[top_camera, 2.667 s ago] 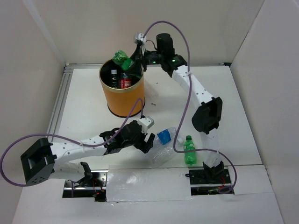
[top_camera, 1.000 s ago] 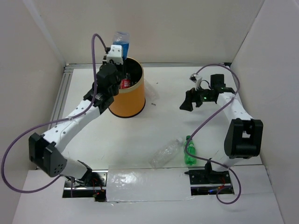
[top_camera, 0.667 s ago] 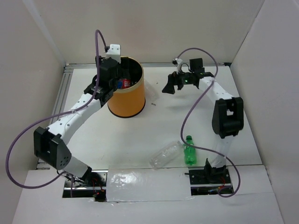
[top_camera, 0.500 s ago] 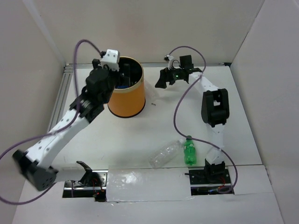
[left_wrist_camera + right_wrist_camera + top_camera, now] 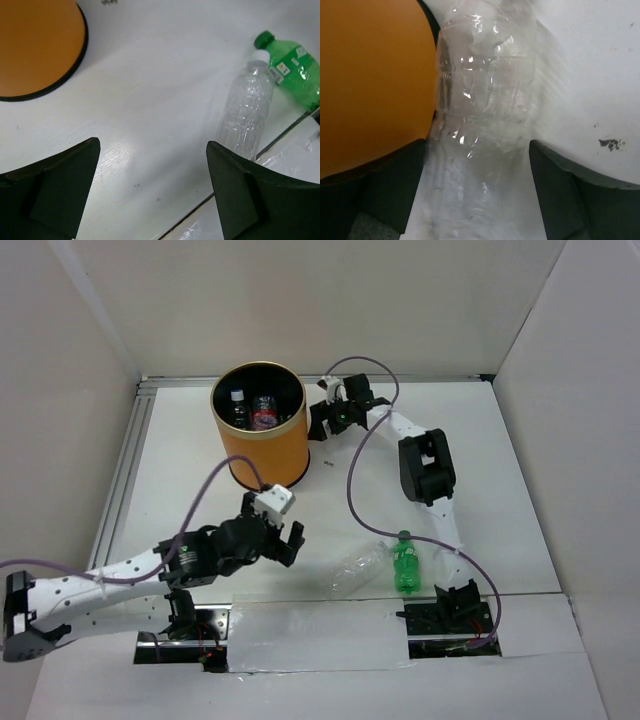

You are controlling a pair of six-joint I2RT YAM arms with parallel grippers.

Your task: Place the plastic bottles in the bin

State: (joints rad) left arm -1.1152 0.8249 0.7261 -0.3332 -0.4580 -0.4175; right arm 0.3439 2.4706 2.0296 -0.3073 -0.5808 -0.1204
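Observation:
The orange bin [image 5: 265,452] stands at the back with several bottles inside it. My left gripper [image 5: 289,543] is open and empty, well above the table left of a clear bottle with a white cap [image 5: 357,568] and a green bottle [image 5: 405,566]. The left wrist view shows the gripper [image 5: 152,146], the clear bottle [image 5: 246,114], the green bottle [image 5: 292,65] and the bin [image 5: 35,45]. My right gripper [image 5: 318,426] is open by the bin's right side. In the right wrist view its fingers [image 5: 550,185] stand on either side of a crumpled clear bottle [image 5: 485,90] lying against the bin [image 5: 370,75].
White walls close in the table at the back and both sides. A metal rail [image 5: 128,465] runs along the left edge. A small dark speck [image 5: 329,464] lies right of the bin. A taped strip [image 5: 310,625] runs along the front by the arm bases.
My left arm has come away from over the bin without the blue bottle and dropped to the front, near the clear bottle. My right gripper has swung left and down beside the bin.

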